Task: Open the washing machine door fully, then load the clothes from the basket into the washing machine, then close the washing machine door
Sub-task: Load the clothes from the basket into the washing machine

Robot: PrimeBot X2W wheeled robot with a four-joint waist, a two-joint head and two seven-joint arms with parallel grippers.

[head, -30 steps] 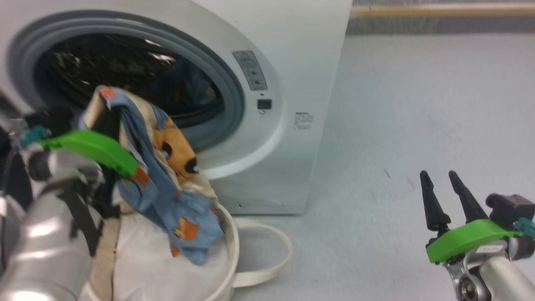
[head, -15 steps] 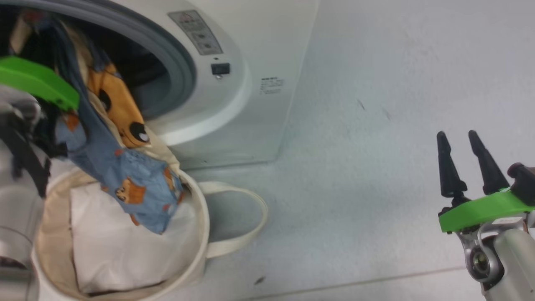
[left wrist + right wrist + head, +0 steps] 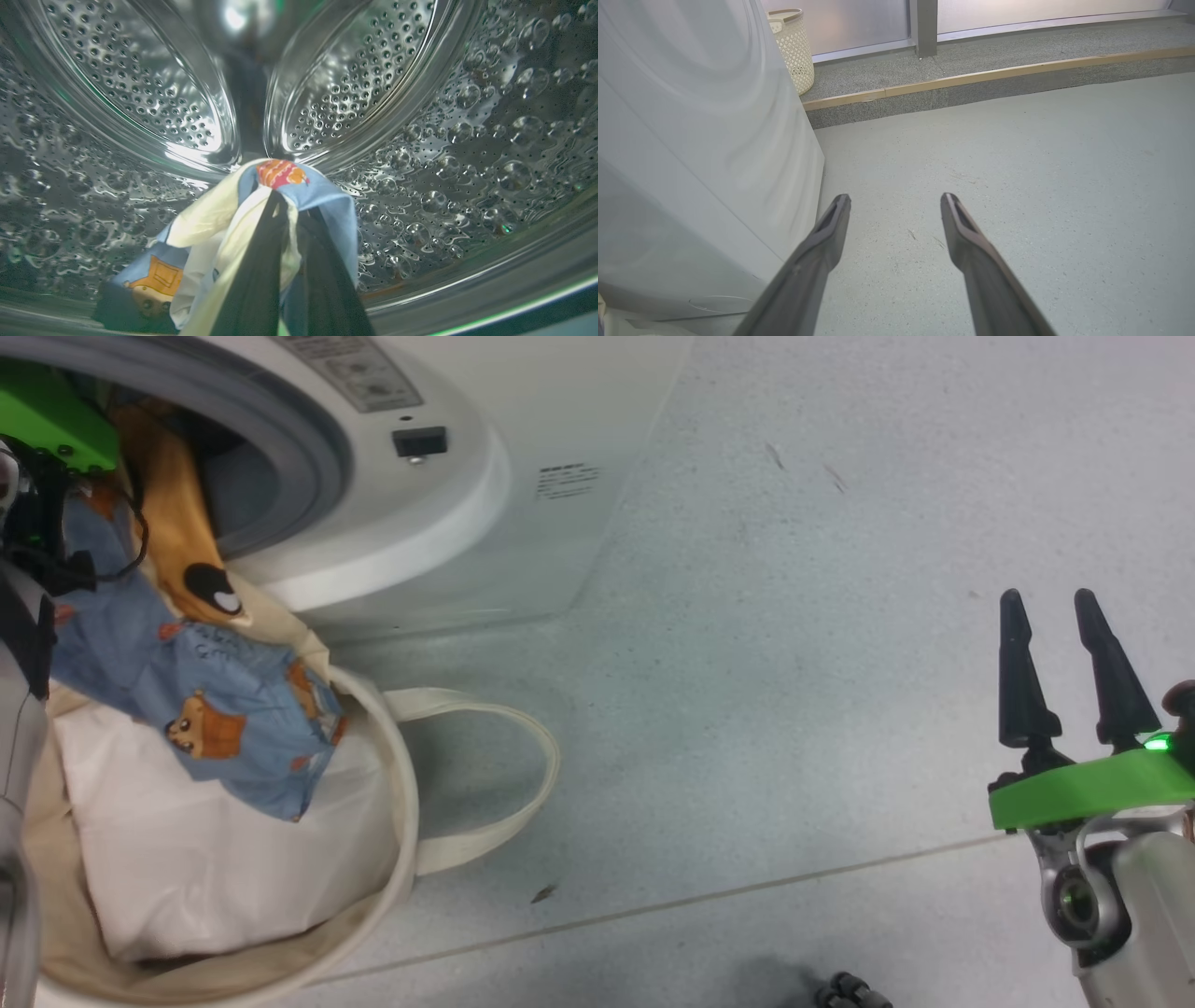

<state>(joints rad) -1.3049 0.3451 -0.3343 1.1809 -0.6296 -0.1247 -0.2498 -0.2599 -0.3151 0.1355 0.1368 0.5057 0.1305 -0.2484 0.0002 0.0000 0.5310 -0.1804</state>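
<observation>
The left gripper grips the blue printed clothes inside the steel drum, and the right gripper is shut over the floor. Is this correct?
Not quite. The right gripper is open over the floor; the right wrist view shows its fingers apart. The left gripper does grip the clothes inside the drum.

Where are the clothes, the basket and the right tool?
the clothes [image 3: 233, 737]: head view, hanging blue fold
the basket [image 3: 406, 812]: head view, cream rim
right tool [image 3: 1047, 602]: head view, midway between its fingertips
</observation>
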